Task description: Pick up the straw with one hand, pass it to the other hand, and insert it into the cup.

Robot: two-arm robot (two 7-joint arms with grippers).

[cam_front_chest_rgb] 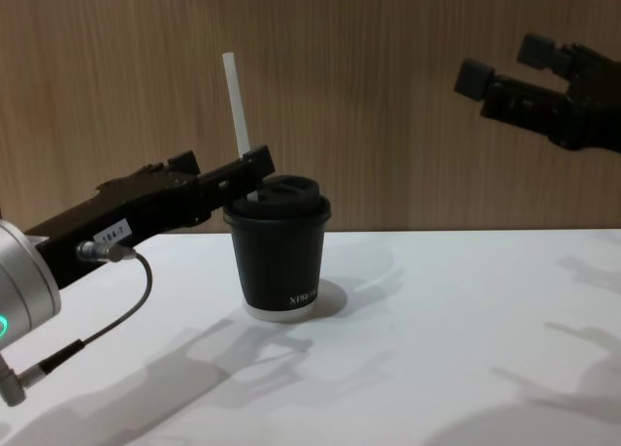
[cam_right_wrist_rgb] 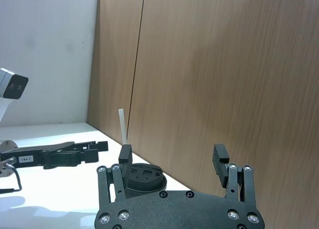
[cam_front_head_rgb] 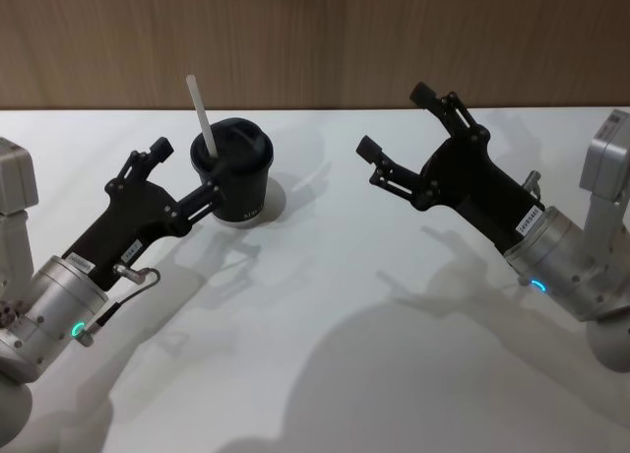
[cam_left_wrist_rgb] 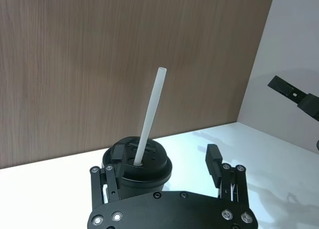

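I see the thin white plastic straw [cam_front_head_rgb: 202,113] already standing in the small black lidded paper cup [cam_front_head_rgb: 236,177] on the white table [cam_front_head_rgb: 325,305]. My left gripper [cam_front_head_rgb: 187,172], jaws open and empty, flanks the lid; the right gripper [cam_front_head_rgb: 394,128] hovers well apart, jaws spread, empty. The straw looks light, slippery, crushable: I'd pinch mid-length, gently.

A white table [cam_front_head_rgb: 325,355] carries the black lidded cup [cam_front_head_rgb: 238,192], which stands upright near its far edge.
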